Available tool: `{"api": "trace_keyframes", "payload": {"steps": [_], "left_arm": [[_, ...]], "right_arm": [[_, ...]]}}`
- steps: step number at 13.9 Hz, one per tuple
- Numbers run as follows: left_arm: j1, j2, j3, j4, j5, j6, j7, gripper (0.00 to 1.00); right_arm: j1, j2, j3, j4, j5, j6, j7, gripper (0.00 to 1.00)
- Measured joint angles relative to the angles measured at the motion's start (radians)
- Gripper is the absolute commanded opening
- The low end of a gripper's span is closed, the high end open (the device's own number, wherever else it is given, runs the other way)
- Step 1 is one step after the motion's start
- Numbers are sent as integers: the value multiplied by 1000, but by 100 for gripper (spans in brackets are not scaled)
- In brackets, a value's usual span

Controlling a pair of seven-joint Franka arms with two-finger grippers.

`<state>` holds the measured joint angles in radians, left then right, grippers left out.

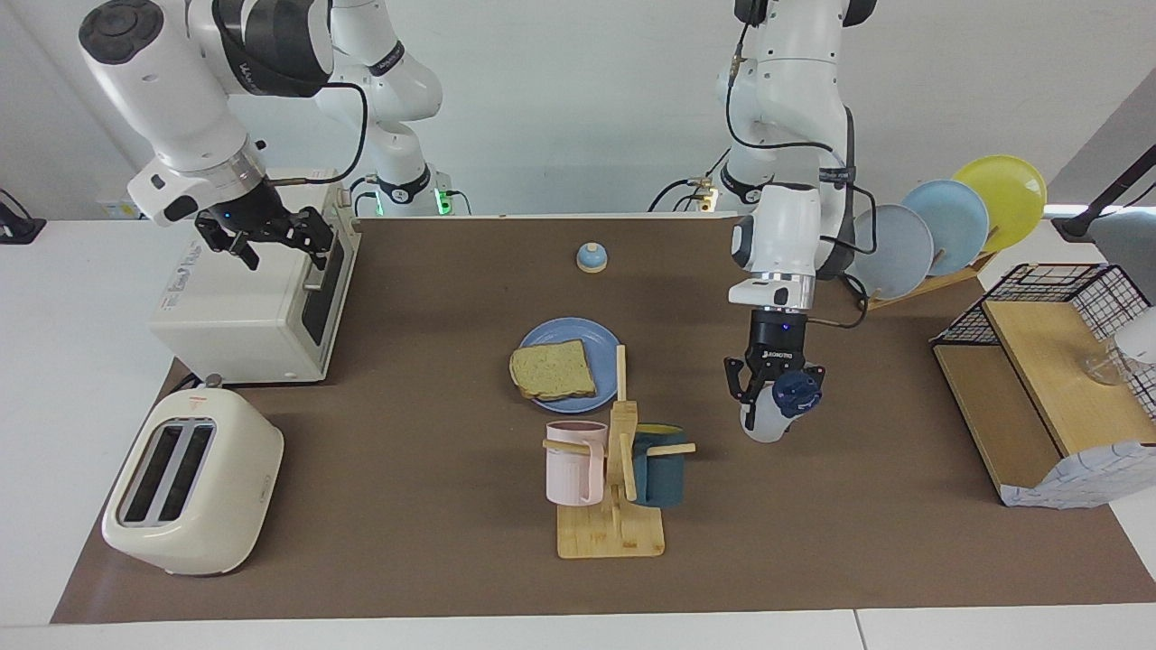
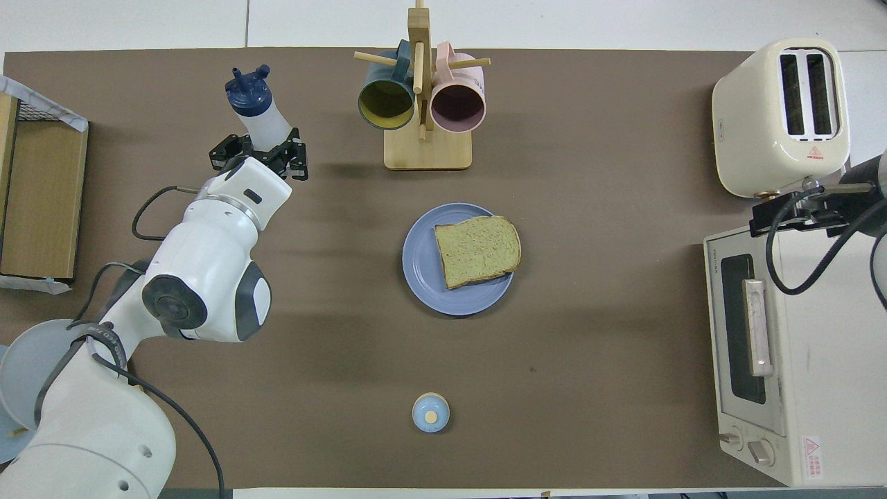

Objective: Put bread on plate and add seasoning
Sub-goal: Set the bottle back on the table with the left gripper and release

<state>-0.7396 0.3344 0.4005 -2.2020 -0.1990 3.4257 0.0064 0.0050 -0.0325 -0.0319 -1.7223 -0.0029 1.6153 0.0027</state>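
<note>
Right gripper point(image 1: 268, 240): is hanging over the toaster oven point(image 1: 235, 316) at the right arm's end of the table, its claw spread open and holding nothing; this arm is waiting.
Bread point(image 1: 553, 370): is lying flat on the plate point(image 1: 571, 328) mid-table, its crust overhanging the rim toward the right arm's end. That half of the task looks done.
Mug rack point(image 1: 612, 533): is standing just beside the plate, farther from the robots, with pegs sticking out toward the bottle.
Left gripper point(image 1: 769, 397): is clamping the seasoning point(image 1: 766, 422) around its pale body, just under the navy cap.
Seasoning, place: is sitting low over the bare mat, tilted, beside the mug rack toward the left arm's end and well apart from the plate. Whether its base is touching the mat, I cannot tell.
Step in hand: seems to be handling the bottle at the mat, either lifting it or setting it down.
Doing it well: if lifting, be rising clear of the rack's pegs before crossing, then be tipping the cap only over the bread. If setting down, be righting the bottle so its base is meeting the mat flat before the claw is loosening.
</note>
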Motion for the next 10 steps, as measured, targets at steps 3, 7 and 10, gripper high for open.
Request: {"api": "trace_keyframes", "payload": {"steps": [3,7,10], "left_arm": [[20,87,-3,46,-3,53,-9,0],[56,177,-20,135,-2,53,-9,0],[145,254,-128,215,8,54,-9,0]], "right_arm": [[0,0,0,0,0,0,0,100],[0,0,0,0,0,0,0,100],[0,0,0,0,0,0,0,100]]}}
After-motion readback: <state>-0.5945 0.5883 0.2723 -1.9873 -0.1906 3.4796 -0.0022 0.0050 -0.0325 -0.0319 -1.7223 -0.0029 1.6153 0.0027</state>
